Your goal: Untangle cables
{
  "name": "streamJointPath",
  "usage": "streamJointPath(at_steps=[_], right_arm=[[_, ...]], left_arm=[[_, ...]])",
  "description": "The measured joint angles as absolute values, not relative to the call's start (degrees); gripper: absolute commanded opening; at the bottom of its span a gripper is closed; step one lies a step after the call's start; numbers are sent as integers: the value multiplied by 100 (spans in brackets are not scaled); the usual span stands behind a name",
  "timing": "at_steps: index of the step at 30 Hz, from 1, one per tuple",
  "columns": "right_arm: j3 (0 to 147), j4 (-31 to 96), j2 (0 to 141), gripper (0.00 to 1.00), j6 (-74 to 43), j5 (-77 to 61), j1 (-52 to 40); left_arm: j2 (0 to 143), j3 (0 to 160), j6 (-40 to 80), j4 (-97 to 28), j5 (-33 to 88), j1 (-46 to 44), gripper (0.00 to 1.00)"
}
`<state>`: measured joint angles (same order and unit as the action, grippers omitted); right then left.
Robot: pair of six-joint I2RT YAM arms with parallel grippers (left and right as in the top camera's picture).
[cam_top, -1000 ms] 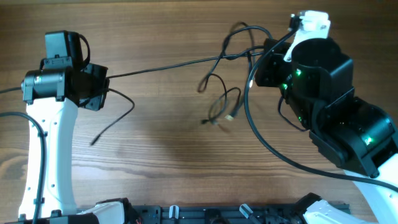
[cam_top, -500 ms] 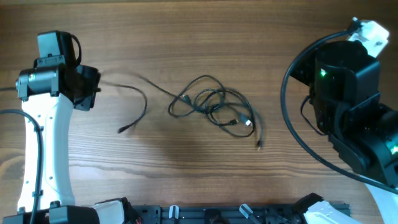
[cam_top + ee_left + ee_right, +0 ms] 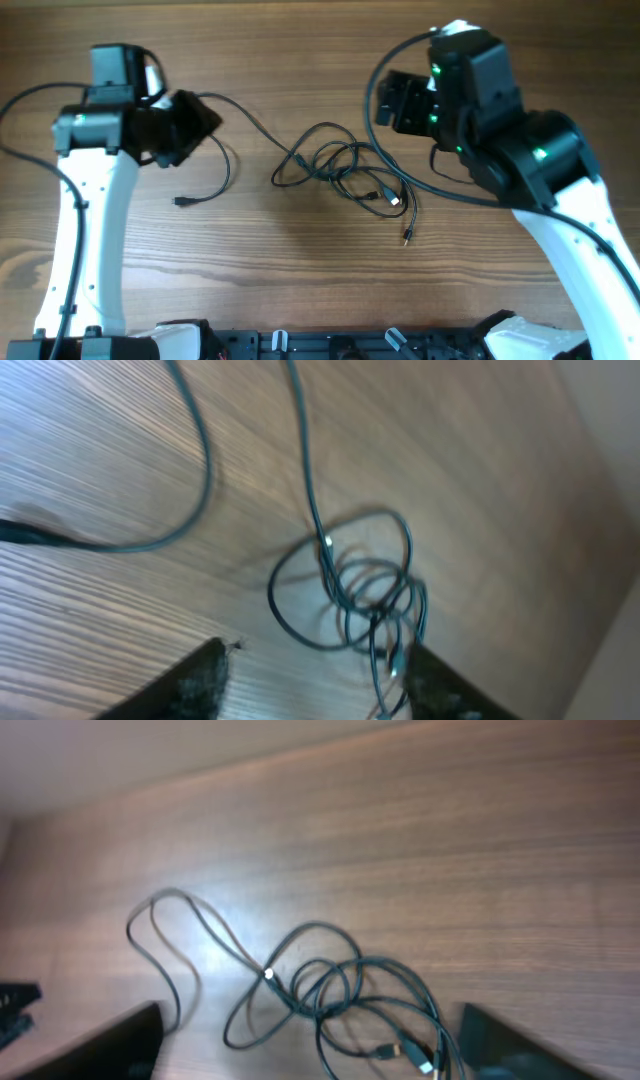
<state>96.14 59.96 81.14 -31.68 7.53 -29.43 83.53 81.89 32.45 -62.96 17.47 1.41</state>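
Cables [image 3: 345,180] are lying tangled on the table [image 3: 300,270] between the left gripper [image 3: 318,685] and the nearer right gripper [image 3: 320,1045], long axis running left-right, both hovering with jaws spread and empty

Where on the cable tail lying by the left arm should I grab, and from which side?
Grip the tail just behind its plug, coming straight down with the left gripper. That stretch lies flat and alone on the table, apart from the knot, so the open jaws can straddle it across its run.
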Motion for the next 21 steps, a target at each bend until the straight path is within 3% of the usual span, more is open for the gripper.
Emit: streamJointPath(at_steps=[4, 5, 12, 21], right_arm=[[9614, 6001, 8250, 100, -3116, 401, -2941], [9614, 5992, 8246, 100, -3116, 360, -2943], [9614, 6029, 8243, 100, -3079, 174, -2829], [9614, 6606, 8243, 100, -2617, -996, -989]], left_arm=[[8554, 8189, 2884, -6606, 1466, -589, 98], [8687, 8189, 2698, -6652, 1398, -794, 100], [9668, 8187, 1780, -6565, 1044, -1925, 100], [10053, 8180, 1225, -6016, 473, -2145, 100]])
